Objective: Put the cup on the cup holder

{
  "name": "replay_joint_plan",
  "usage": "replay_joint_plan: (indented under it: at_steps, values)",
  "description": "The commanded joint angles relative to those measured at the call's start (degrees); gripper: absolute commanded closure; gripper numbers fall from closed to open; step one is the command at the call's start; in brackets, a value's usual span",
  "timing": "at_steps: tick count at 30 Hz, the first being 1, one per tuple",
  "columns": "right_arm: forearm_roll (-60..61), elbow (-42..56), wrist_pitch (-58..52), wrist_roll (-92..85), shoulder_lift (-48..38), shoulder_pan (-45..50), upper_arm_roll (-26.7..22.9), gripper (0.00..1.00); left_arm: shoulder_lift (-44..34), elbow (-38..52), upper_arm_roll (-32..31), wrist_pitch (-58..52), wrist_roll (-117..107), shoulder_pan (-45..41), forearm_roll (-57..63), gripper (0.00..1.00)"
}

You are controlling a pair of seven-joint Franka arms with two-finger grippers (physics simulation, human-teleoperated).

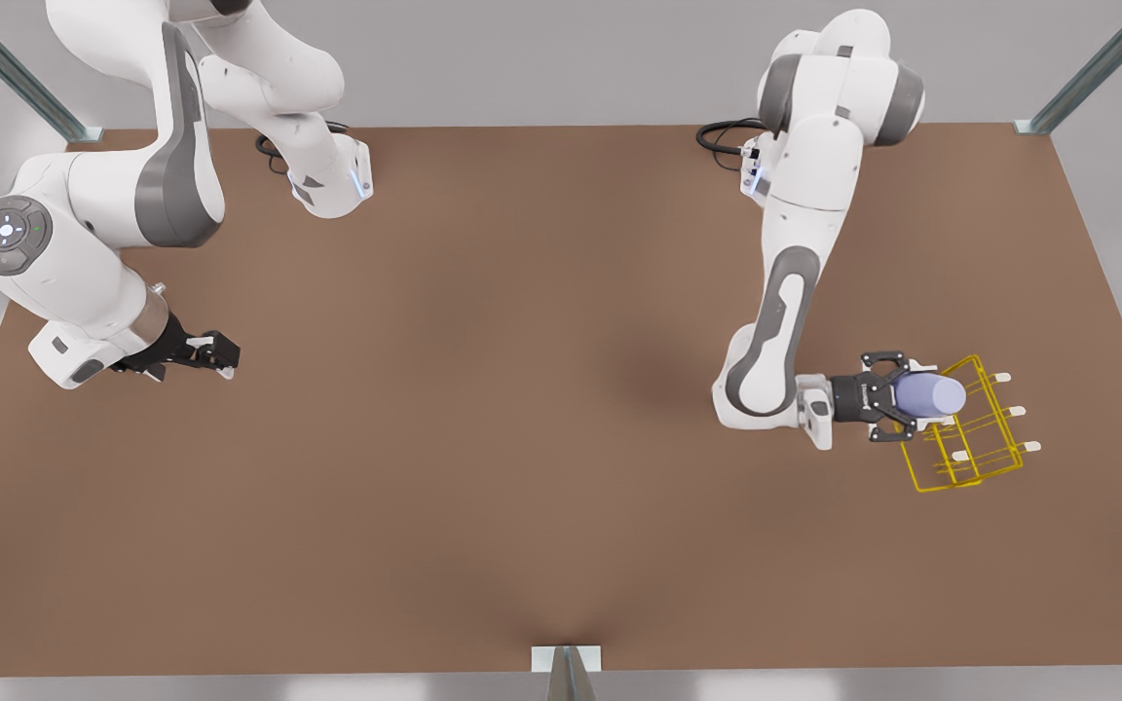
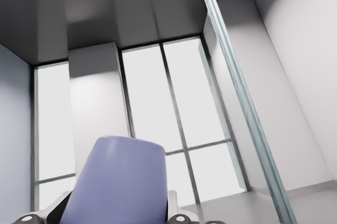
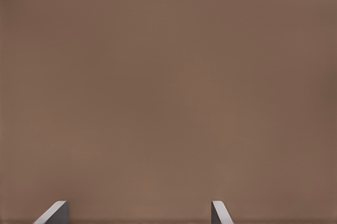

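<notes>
Item: small plain lavender-blue tapered cup, no handle, smooth matte wall. It lies on its side, carried above the brown surface, with its free end reaching over the near edge of the rack. The left wrist view shows the same cup from behind, widening toward the gripper.

Holder: the left gripper, black with two fingers, is clamped on the cup across its body, one finger on each flank. Judged purpose of the sideways hold: to bring the cup in line with a prong so it can be slid or tipped onto it.

Destination: yellow thin-wire cup holder, an open frame with several prongs ending in white tips, standing on the surface at the front view's right. The cup overlaps the frame's upper corner; whether they touch cannot be told. Placement is judged not yet done.

Idle unit: the right gripper hangs at the front view's left, well apart from the cup, and waits. Its pale fingertips stand spread over bare surface, grasping nothing.
</notes>
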Motion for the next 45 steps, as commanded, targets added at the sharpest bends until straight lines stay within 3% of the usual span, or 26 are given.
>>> replay_joint_plan:
  at_steps: [1, 27, 45]
  values:
    - [0.04, 0.03, -0.02, 0.38, -0.06, 0.0, 0.0, 0.0, -1.9, -2.86, 0.22, 1.86, -8.88, -0.3, 0.93, 0.19]
    - [-0.05, 0.12, 0.24, 0.91, 0.03, 0.27, -0.09, 0.0, 0.91, -11.74, 0.23, 7.31, -24.88, 5.15, 7.08, 0.19]
    - [-0.05, 0.12, 0.24, 1.08, 0.03, 0.35, -0.09, 0.0, 2.14, -12.27, 1.54, 9.07, -28.13, 7.87, 12.09, 0.19]
